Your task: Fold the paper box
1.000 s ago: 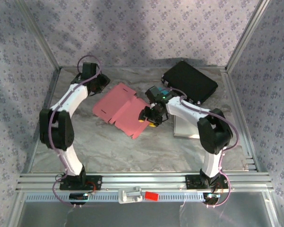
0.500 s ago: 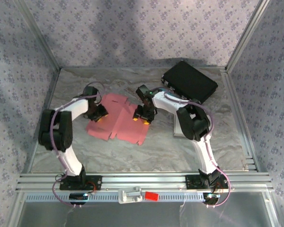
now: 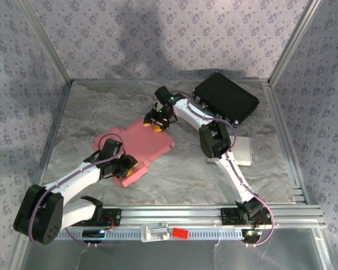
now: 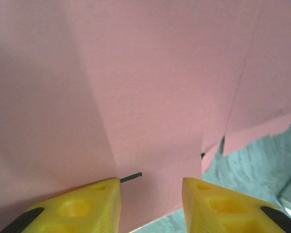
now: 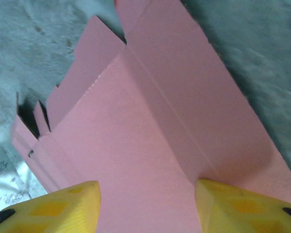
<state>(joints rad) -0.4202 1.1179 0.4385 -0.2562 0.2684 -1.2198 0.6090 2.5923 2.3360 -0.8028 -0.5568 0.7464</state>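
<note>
Left wrist view, item one: left gripper, yellow fingers set moderately apart, nothing clamped between them. They are low over the near-left corner of the paper box, whose edge and a notched flap run just past the fingertips. Whether the pads touch the card cannot be told.

Right wrist view, item two: right gripper, fingers spread wide and just inside the far edge of the same pink sheet, with no card pinched.

Item three, the paper box: a pink die-cut blank lying flat at mid-table, slightly left of centre. Its score lines, side flaps and small tabs are all visible. One panel seems to lift a little along a crease, but no wall stands upright.

Item four, surroundings, top external view: marbled table. A black case sits at the far right, well apart from the blank. A pale flat slab lies to the right, nearer the arm.

Progress, as judged: early. The blank is laid out and both grippers are positioned on it. Raising the walls, tucking the flaps and closing the box all appear undone.
</note>
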